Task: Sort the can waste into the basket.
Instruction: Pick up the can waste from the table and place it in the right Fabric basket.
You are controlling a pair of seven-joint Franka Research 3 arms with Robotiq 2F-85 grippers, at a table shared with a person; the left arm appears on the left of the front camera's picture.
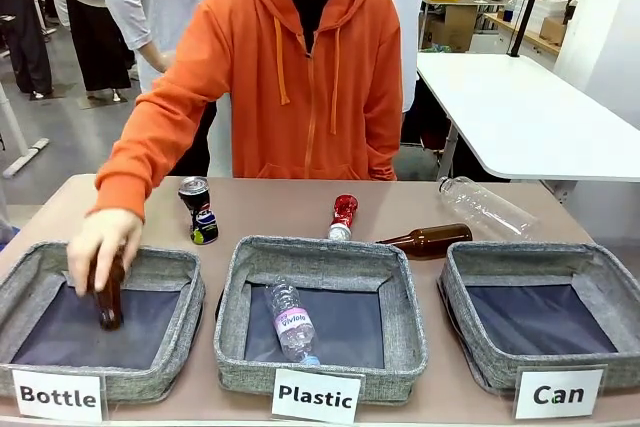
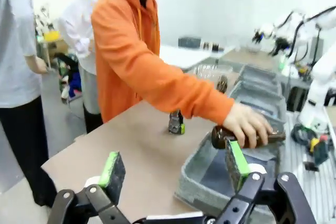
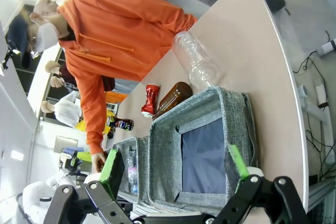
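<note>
My left gripper (image 2: 174, 163): jaws spread wide, nothing between the green pads. My right gripper (image 3: 174, 164): jaws also wide apart and empty, looking down on the Can basket (image 3: 231, 108).

Both cans lie outside the Can basket, on the table (image 1: 260, 209). The crushed red can (image 1: 343, 217) lies beyond the basket's far left corner. The black can (image 1: 199, 209) stands farther to that same side, well apart from the basket. A brown bottle (image 1: 432, 239) lies just behind the basket's far left corner, and a clear bottle (image 1: 487, 207) lies behind its far rim.

Two baskets to the left of the Can basket, a person's hand (image 1: 100, 242) holds a second brown bottle (image 1: 108, 297) inside the Bottle basket (image 1: 30, 277).
</note>
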